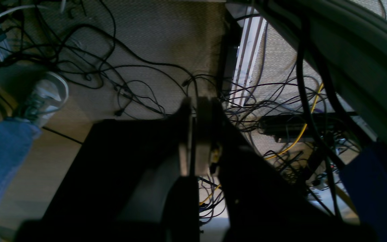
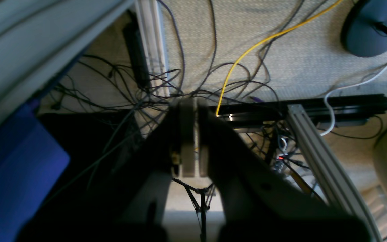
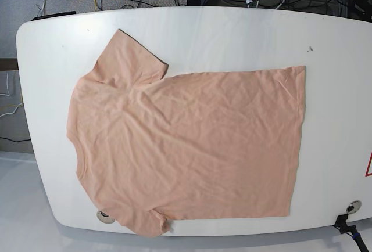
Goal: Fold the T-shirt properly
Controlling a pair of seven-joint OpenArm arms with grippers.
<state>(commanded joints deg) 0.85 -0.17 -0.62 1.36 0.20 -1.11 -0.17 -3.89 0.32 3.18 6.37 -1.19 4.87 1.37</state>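
The T-shirt [image 3: 186,147] is peach-pink and wrinkled. It lies flat and spread out on the white table [image 3: 232,22], collar toward the left, hem toward the right, one sleeve [image 3: 125,60] pointing to the far side and the other [image 3: 142,222] reaching the near edge. Both grippers show at the top of the base view. My left gripper [image 1: 195,102] is shut with nothing in it, off the table, facing carpet and cables. My right gripper [image 2: 193,106] is likewise shut and empty above the floor. The T-shirt is in neither wrist view.
Tangled black cables [image 1: 119,84] and a yellow cable [image 2: 247,50] cover the carpet. A person's jeans leg and shoe [image 1: 42,97] stand at the left. An aluminium frame bar [image 2: 317,158] runs beside the right gripper. Round grommets [image 3: 351,207] sit at the table's near edge.
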